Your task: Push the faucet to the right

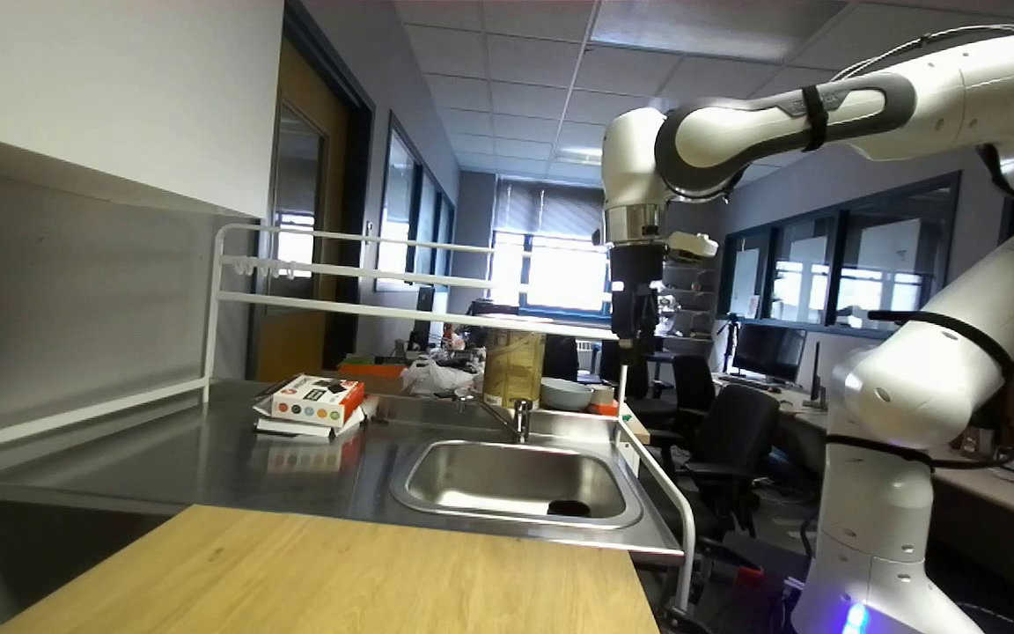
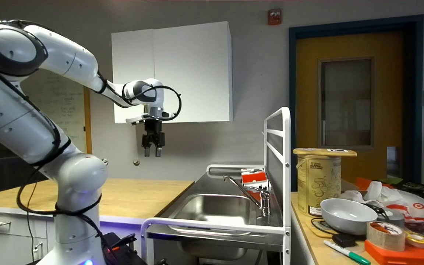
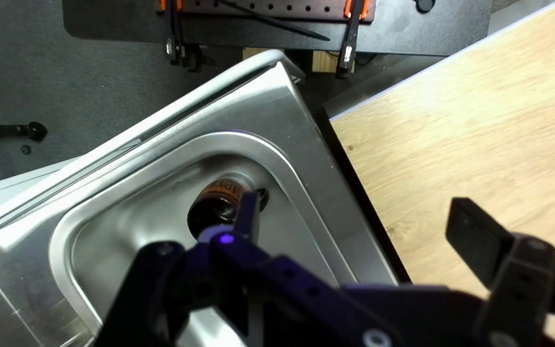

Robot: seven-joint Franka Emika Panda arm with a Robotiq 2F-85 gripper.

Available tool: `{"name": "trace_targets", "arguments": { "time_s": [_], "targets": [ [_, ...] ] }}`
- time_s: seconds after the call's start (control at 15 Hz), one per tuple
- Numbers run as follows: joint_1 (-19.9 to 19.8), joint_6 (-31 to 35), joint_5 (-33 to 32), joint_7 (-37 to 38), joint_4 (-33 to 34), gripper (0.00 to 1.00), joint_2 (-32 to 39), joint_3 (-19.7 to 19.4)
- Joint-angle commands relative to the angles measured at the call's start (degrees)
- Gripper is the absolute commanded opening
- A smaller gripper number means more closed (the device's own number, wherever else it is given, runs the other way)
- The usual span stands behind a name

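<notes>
The faucet is a thin grey-metal tap with a short upright stem and slim spout. It stands behind the sink basin (image 1: 428, 452) in an exterior view (image 1: 521, 420), its spout slanting up to the left. It also shows in an exterior view (image 2: 265, 203), with the spout slanting over the basin (image 2: 212, 206). I do not see it in the wrist view. My gripper (image 2: 152, 151) hangs pointing down, well above the counter and apart from the faucet; it also shows in an exterior view (image 1: 630, 348). In the wrist view my gripper (image 3: 362, 226) has its fingers wide apart with nothing between.
A white rail rack (image 1: 419, 317) frames the counter's back and side. A dark mug (image 3: 217, 195) lies in the basin. A box (image 1: 318, 401) sits on the counter. A wooden table (image 1: 366, 572) adjoins it. A tall tin (image 2: 318, 180) and bowl (image 2: 348, 215) stand behind the rack.
</notes>
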Motion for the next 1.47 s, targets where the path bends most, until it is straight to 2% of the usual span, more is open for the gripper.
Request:
{"name": "trace_targets", "arguments": {
  "time_s": [0.0,0.27,0.67,0.93,1.4],
  "targets": [
    [-1.8,1.1,0.3,4.2,5.0,1.0,6.9,0.1],
    [-2.9,3.9,1.5,9.0,10.3,1.0,14.5,-0.2],
    [-5.0,7.4,1.7,19.2,21.5,1.0,28.5,-1.0],
    [-5.2,7.7,1.4,29.8,31.3,1.0,38.4,-2.3],
    [-3.7,5.8,3.1,46.7,50.9,1.0,55.0,-7.1]
  ]
}}
